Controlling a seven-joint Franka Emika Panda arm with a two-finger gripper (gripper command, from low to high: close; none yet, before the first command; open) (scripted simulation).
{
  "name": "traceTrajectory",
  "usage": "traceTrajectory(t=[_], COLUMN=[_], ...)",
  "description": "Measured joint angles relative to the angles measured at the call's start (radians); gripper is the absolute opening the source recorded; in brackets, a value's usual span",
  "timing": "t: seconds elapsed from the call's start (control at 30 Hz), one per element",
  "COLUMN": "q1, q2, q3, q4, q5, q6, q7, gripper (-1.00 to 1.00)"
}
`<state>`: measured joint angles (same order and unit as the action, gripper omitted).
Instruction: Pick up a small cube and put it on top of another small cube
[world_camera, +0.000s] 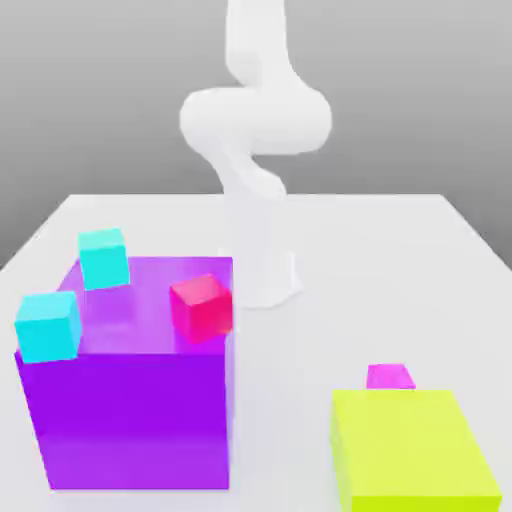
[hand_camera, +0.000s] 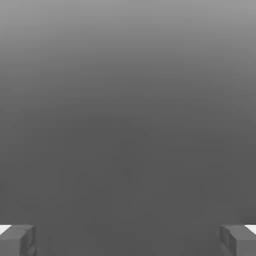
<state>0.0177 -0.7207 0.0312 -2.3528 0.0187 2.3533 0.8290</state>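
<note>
Nearest the exterior camera sits a yellow-green block (world_camera: 412, 450), and just behind it peeks the small magenta-pink cube (world_camera: 390, 376), resting on the white table (world_camera: 300, 340) toward the exterior view's right. Well apart, on the exterior view's left, a big purple block (world_camera: 130, 420) carries a crimson-red cube (world_camera: 202, 307) and two cyan cubes (world_camera: 48, 327) (world_camera: 104, 258) on its top. Behind stands the white arm (world_camera: 255, 150), while the hand view shows the gripper (hand_camera: 128, 240) with fingers (hand_camera: 17, 239) spread wide and holding nothing.

A pale grey-white table (world_camera: 330, 330) stood under soft, even light, its far edge toward twelve o'clock; behind it was a plain grey backdrop (world_camera: 90, 90).
</note>
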Motion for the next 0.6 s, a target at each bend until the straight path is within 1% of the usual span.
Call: traceTrajectory(t=[0.2, 0.37, 0.5, 0.6], q1=[0.052, 0.095, 0.124, 0.161], q2=[0.225, 0.410, 0.557, 0.669], q3=[0.098, 0.189, 0.261, 0.303], q4=[-0.142, -0.259, -0.351, -0.420], q5=[0.040, 0.053, 0.038, -0.002], q6=[0.149, 0.272, 0.369, 0.441], q7=[0.089, 0.178, 0.265, 0.351], gripper=[0.00, 0.00, 0.00, 0.00])
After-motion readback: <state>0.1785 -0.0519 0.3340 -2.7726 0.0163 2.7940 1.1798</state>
